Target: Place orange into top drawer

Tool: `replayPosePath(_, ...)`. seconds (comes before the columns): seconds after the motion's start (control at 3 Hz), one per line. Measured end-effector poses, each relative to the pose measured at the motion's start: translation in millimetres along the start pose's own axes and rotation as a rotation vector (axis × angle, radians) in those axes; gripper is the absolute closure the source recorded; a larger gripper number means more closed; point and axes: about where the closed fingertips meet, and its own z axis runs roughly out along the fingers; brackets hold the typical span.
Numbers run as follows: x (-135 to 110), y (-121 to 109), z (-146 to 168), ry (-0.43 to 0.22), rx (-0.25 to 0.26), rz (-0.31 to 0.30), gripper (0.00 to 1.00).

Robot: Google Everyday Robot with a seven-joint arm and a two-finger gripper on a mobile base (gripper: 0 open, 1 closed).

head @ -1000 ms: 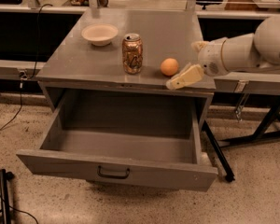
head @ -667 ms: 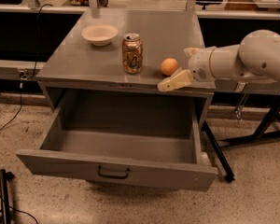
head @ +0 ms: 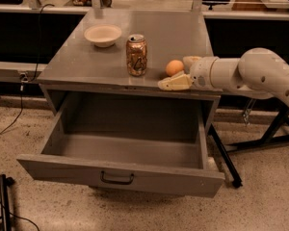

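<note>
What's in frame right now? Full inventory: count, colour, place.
orange: 1, orange, cabinet top, front right, between the gripper's fingers
soda can: 1, gold-brown, upright, left of the orange
bowl: 1, cream, cabinet top, back left
cabinet: 1, grey, centre
top drawer: 1, grey, pulled open, dark handle on its front
arm: 1, white, reaching in from the right
gripper: 1, cream, open, straddling the orange near the cabinet's front edge
</note>
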Motion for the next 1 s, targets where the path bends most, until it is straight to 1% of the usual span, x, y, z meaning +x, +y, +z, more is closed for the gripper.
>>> replayPosePath(0.33,-3.0,0.0,3.8,-0.083,-0.025,0.014,0.41)
replayPosePath(0.67,-10.3,5.9,9.3,-0.145,-0.079,-0.003,0.66)
replayPosePath(1.0,-34.6,18.2,10.5,-0.207,-0.161,-0.050,0.87)
